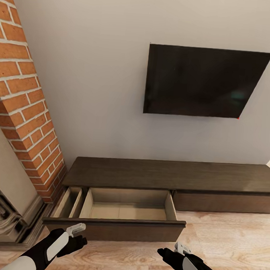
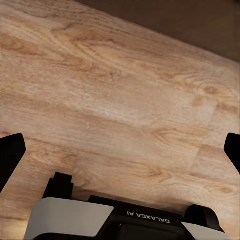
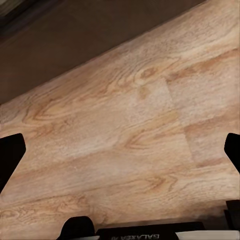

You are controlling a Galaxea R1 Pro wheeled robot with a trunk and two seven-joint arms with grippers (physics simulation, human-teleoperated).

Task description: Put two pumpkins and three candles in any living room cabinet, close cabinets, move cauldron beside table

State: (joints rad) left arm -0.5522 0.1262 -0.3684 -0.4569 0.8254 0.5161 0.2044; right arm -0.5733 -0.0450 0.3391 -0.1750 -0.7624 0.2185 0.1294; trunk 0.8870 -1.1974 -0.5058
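Observation:
The long dark-brown cabinet [image 1: 168,174] stands against the wall ahead. Its left drawer [image 1: 116,227] is pulled out, and the light beige inside is bare. The right drawer front [image 1: 223,202] is flush and closed. My left gripper [image 1: 79,235] hangs open just in front of the pulled-out drawer's left end. My right gripper [image 1: 173,250] is open below the drawer's right corner. In both wrist views the left gripper [image 2: 120,150] and right gripper [image 3: 120,150] hold nothing, with fingertips wide apart over wood floor. The pumpkins, candles and cauldron are out of view.
A brick chimney [image 1: 24,103] and a pale stone fireplace surround [image 1: 3,182] stand close on the left of the cabinet. A black TV [image 1: 199,81] hangs on the wall above it. Light wood floor [image 1: 224,242] stretches to the right.

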